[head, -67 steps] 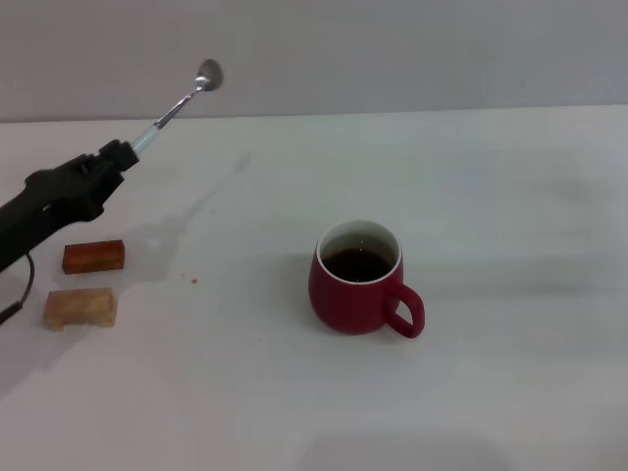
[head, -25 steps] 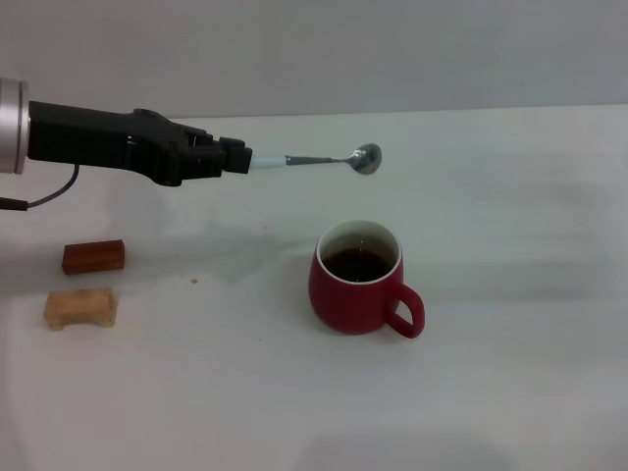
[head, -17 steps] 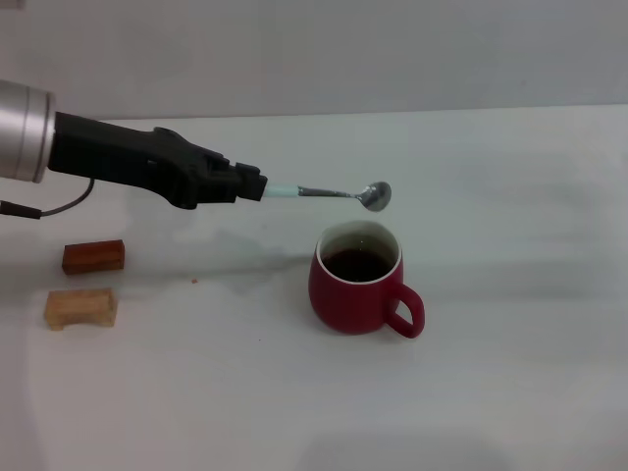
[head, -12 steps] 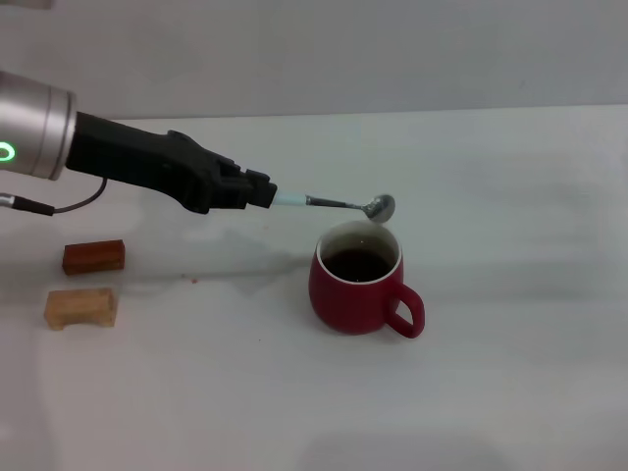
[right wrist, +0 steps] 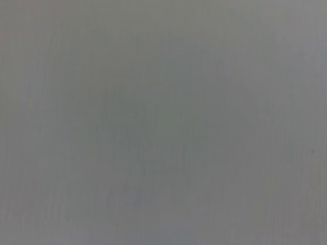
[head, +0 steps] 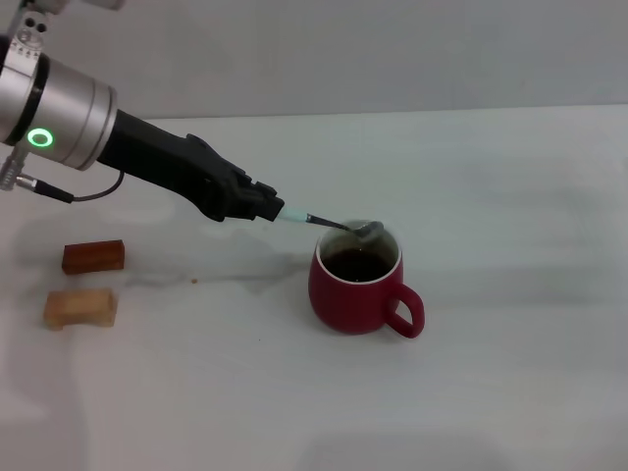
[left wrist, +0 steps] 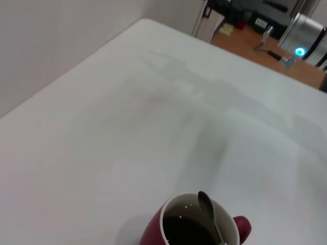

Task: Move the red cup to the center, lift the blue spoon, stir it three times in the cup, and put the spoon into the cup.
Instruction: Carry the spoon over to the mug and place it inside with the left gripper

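The left pincer [head: 277,212] clenches the slim pale-blue-handled metal spoon [head: 339,226], whose bowl hangs over the rounded dark-red ceramic mug [head: 359,283] beyond it. Two small wooden blocks [head: 86,280] lie to the left of it; bare white worktop [head: 510,196] lies ahead.

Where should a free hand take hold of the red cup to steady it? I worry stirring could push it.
Grip the loop handle of the red cup, coming from the robot's right and near side, where it juts toward the camera. That side is open: the left hand brings the blue spoon in from the far left, with its bowl over the rim. The rounded body offers a poorer grip.
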Action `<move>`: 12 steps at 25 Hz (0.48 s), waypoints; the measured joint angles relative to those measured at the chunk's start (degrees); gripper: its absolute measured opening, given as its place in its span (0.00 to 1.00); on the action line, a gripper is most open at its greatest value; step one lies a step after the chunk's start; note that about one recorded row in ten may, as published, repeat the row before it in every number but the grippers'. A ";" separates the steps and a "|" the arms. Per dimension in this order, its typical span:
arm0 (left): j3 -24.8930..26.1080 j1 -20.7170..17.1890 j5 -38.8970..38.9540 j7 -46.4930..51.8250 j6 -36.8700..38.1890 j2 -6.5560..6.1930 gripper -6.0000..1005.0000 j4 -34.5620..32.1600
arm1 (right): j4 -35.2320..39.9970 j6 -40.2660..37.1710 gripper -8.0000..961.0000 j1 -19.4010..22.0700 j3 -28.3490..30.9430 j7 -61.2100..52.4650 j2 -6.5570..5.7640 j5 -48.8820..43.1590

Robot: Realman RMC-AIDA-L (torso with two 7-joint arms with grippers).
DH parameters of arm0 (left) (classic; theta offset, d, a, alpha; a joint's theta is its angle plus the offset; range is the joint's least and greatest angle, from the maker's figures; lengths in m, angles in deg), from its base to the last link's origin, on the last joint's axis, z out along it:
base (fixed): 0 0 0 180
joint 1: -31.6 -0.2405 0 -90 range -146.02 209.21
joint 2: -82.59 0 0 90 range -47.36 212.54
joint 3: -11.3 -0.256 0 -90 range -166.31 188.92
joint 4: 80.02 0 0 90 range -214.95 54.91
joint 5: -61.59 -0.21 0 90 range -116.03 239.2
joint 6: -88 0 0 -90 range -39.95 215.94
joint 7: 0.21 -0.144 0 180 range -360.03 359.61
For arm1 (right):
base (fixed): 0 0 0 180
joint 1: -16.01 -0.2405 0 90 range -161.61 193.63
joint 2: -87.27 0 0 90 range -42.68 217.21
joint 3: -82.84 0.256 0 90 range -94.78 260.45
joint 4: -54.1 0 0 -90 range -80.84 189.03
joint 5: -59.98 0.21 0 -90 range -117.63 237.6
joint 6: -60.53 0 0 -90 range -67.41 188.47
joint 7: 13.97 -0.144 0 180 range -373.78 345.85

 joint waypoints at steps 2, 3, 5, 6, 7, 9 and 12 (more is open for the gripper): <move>-0.02 0.57 -1.25 0.00 0.02 0.30 0.14 -0.01 | 0.00 -0.05 0.53 0.06 0.03 0.00 0.04 0.00; -0.08 0.86 -1.94 -0.02 0.00 0.48 0.14 -0.02 | -0.03 -0.07 0.53 0.08 0.06 0.00 0.04 0.00; -0.13 1.33 -3.21 -0.13 -0.14 0.68 0.14 0.00 | -0.14 -0.09 0.53 0.09 0.12 0.00 0.04 0.00; -0.13 1.68 -4.26 -0.30 -0.23 0.91 0.14 0.08 | -0.27 -0.09 0.53 0.09 0.17 0.00 0.04 0.00; -0.13 1.68 -4.26 -0.30 -0.23 0.91 0.14 0.08 | -0.27 -0.09 0.53 0.09 0.17 0.00 0.04 0.00; -0.10 1.97 -5.21 -0.44 -0.45 1.13 0.14 0.11 | -0.30 -0.09 0.53 0.06 0.20 0.00 0.04 0.00; -0.12 2.26 -5.84 -0.62 -0.72 1.35 0.14 0.28 | -0.34 -0.05 0.53 -0.04 0.20 0.00 0.03 0.01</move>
